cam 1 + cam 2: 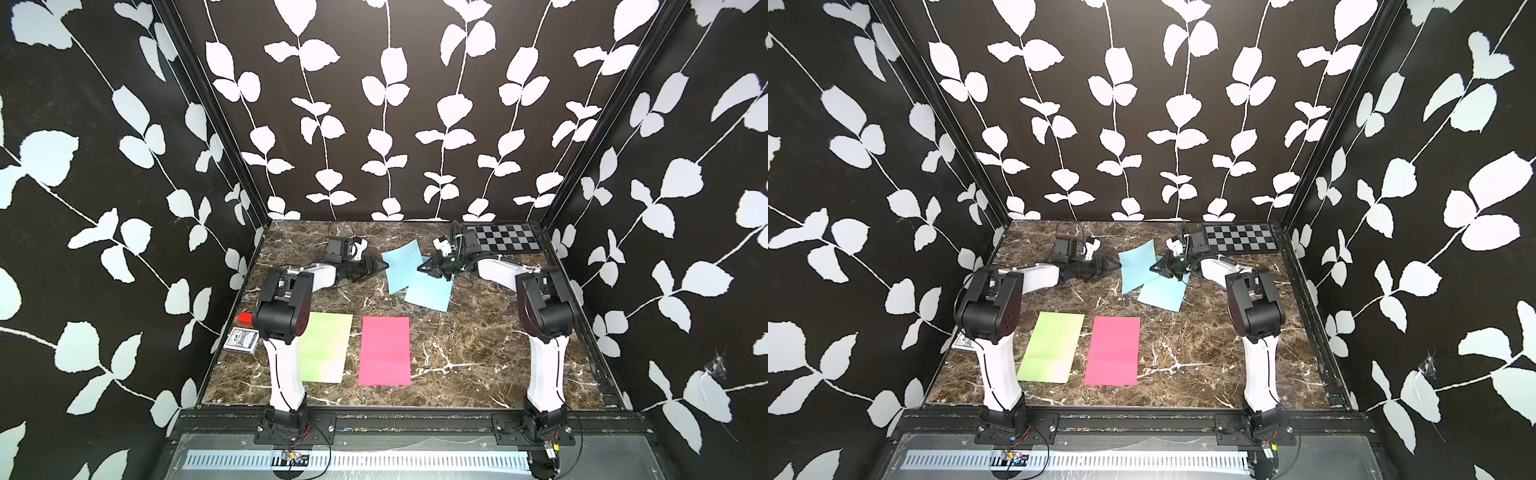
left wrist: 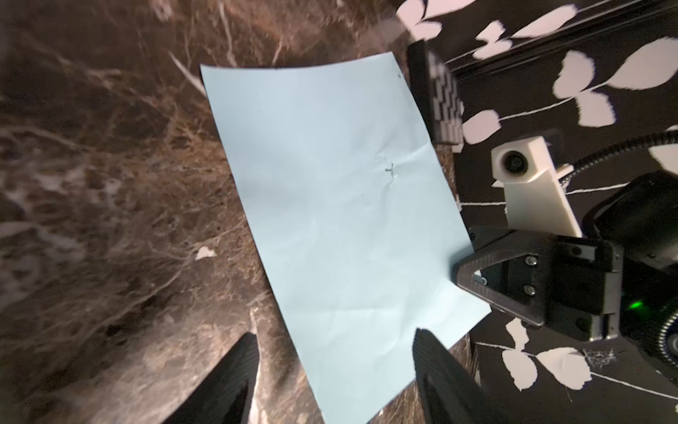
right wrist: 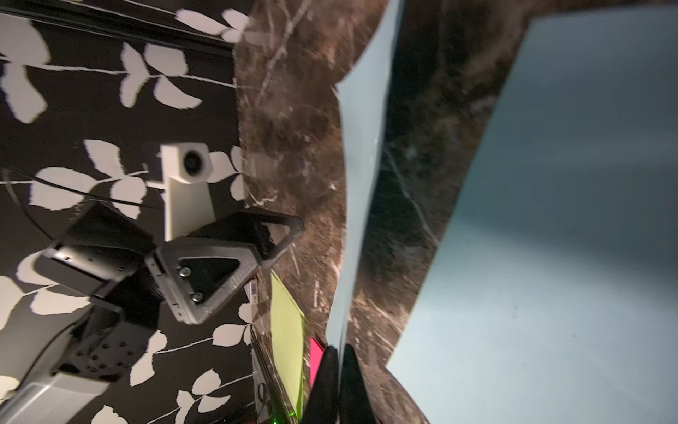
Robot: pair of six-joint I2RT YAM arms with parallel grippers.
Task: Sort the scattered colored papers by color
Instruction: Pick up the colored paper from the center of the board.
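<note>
The right gripper (image 3: 339,354) had its fingers pressed together on one edge of a light blue sheet (image 3: 361,147). The sheet rose from the pinch edge-on and bowed, lifted off the marble tabletop (image 1: 478,353) along that side. Opposite it, the left gripper (image 2: 335,334) stood with fingers wide and the sheet's near corner lying between them. I could not tell whether either finger touched the paper. A second light blue sheet (image 1: 430,297) lay flat toward the front, partly under the held one in both top views.

I judged blue to be the last colour in hand. The light green sheet (image 1: 326,347) and the hot pink sheet (image 1: 385,351) lay side by side near the front edge, apart from each other. The next move, as I read it, called for bringing the pinched sheet over its blue twin and squaring the two (a limp sheet held by one edge droops and drags, so the left gripper might have to steady the far side).

The best open room was the bare marble right of the pink sheet, toward the front right corner. The checkerboard panel (image 1: 505,237) filled the back right corner behind the right gripper, so I would not swing that way. The card box (image 1: 241,339) sat at the left edge, well apart.
</note>
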